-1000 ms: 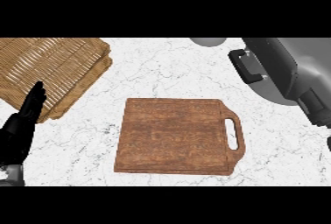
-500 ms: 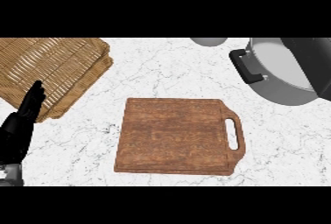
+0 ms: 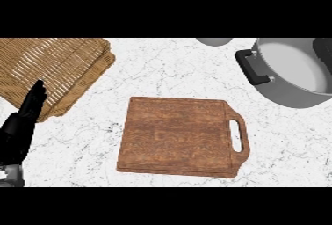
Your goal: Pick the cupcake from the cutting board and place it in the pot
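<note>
Head view, robot body only: one hand visible, the left hand [image 3: 20, 127], at the left edge. Matte black all over, long and narrow, tapering to a slim rounded fingertip. Faint lighter sheen along its edges, no markings, screws or cables discernible. At the lower left corner the black ends against a short grey wrist section [image 3: 12, 175], smooth, slightly glossy, with a darker seam where the two meet

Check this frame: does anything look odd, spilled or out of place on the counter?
One thing stands out: the cutting board is bare, with no cupcake on it, and none shows in the visible part of the pot at upper right. Nothing is spilled or damaged. The left hand rests open at the left edge.
</note>
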Action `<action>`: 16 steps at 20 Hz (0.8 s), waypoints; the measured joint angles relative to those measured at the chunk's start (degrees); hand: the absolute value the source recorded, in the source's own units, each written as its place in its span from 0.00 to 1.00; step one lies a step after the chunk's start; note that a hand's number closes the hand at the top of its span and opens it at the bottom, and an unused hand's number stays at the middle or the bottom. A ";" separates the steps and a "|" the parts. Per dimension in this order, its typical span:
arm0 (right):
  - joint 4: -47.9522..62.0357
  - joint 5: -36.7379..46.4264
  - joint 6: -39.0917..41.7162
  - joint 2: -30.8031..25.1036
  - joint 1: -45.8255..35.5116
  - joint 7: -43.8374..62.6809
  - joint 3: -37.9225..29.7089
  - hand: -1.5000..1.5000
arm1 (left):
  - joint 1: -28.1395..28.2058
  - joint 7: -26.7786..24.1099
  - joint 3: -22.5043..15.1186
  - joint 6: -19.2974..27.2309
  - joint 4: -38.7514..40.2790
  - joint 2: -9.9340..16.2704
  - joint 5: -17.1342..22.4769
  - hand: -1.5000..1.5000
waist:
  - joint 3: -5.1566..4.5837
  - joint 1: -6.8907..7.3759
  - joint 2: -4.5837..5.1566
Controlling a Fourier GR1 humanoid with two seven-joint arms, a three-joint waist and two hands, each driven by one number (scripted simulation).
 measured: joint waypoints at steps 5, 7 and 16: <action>1.33 -2.94 -1.39 -1.54 2.65 -4.66 -3.37 0.00 | -1.42 0.18 0.20 -0.16 0.68 -0.17 -0.20 0.50 | 0.05 0.56 0.41; 1.50 -4.89 -2.39 -2.03 3.75 -6.26 -5.46 0.00 | -1.79 -0.04 -0.21 0.19 0.77 -0.69 -0.73 0.50 | 0.15 0.74 0.61; 0.31 -11.38 -6.08 -2.57 6.81 -15.46 -12.51 0.00 | -1.38 -0.01 -0.51 -0.28 0.05 -1.24 -1.02 0.50 | 0.14 1.68 0.75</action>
